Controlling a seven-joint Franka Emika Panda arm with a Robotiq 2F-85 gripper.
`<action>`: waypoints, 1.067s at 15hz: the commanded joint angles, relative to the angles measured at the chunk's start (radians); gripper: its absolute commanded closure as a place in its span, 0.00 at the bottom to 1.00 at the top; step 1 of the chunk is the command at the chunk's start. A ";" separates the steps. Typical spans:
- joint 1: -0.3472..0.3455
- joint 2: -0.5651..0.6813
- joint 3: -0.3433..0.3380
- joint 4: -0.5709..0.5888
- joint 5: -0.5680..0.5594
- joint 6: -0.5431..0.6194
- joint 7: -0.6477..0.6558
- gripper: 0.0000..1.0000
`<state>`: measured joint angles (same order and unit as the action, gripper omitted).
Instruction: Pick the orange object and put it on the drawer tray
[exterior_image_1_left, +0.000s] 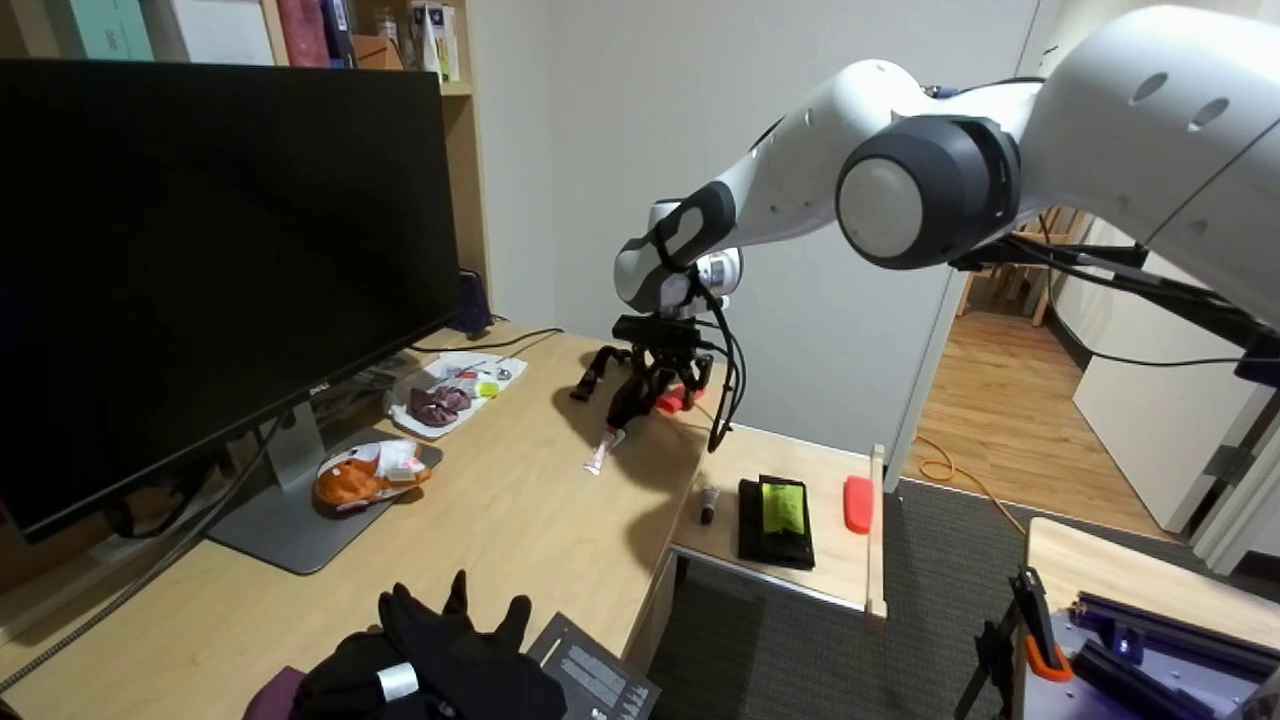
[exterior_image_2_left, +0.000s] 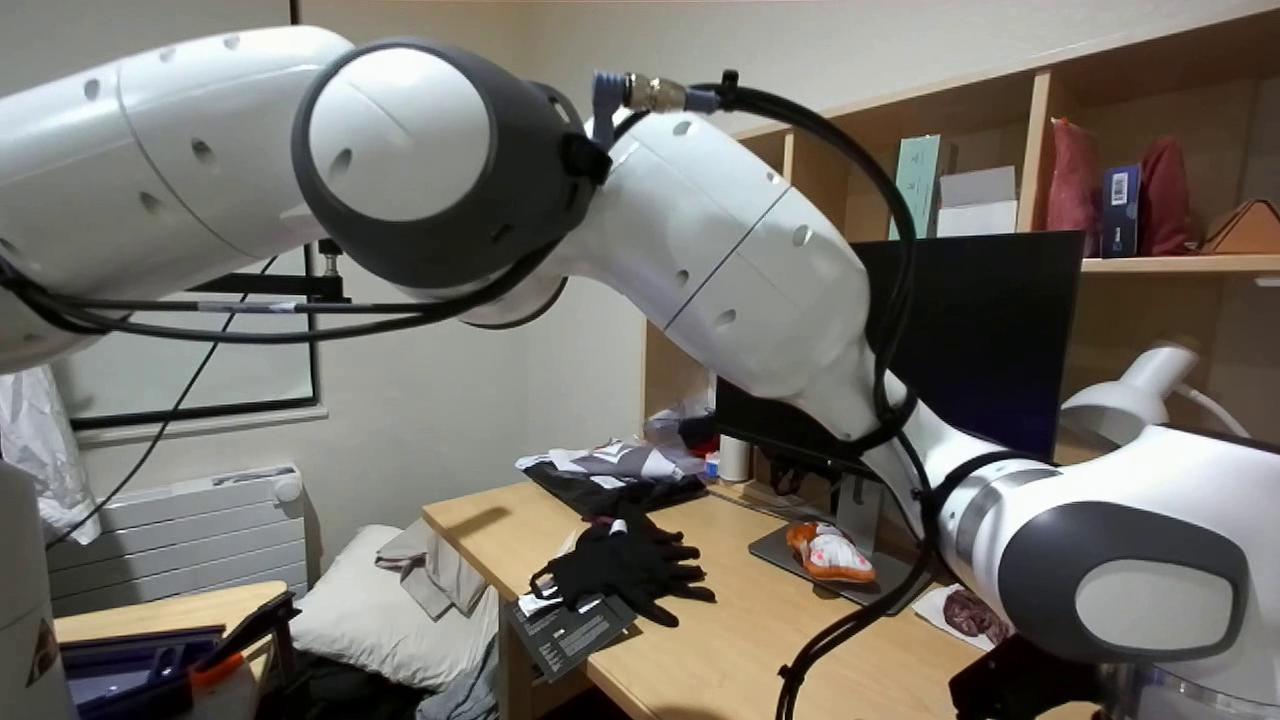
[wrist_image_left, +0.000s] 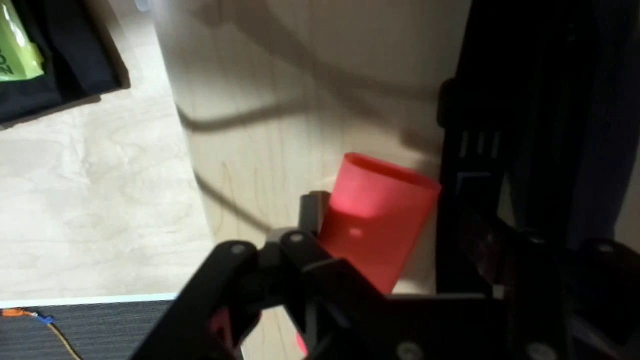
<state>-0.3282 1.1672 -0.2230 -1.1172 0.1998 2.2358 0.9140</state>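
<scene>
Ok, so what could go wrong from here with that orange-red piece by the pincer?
The orange-red piece lies slanted within the open pincer, so it might twist or slip when gripped. A pale tube-like item rests close by on the desk, so a sideways move could knock it. And the drawer tray holds a flat black item, so the piece could land tilted against it.
</scene>
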 joint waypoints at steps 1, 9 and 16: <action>-0.031 0.039 0.020 0.068 0.024 -0.021 -0.015 0.61; -0.044 -0.037 0.006 -0.055 -0.003 -0.010 -0.069 0.77; -0.070 -0.190 0.017 -0.298 0.013 0.101 -0.262 0.77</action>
<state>-0.3752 1.0923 -0.2370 -1.2546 0.1970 2.2816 0.7587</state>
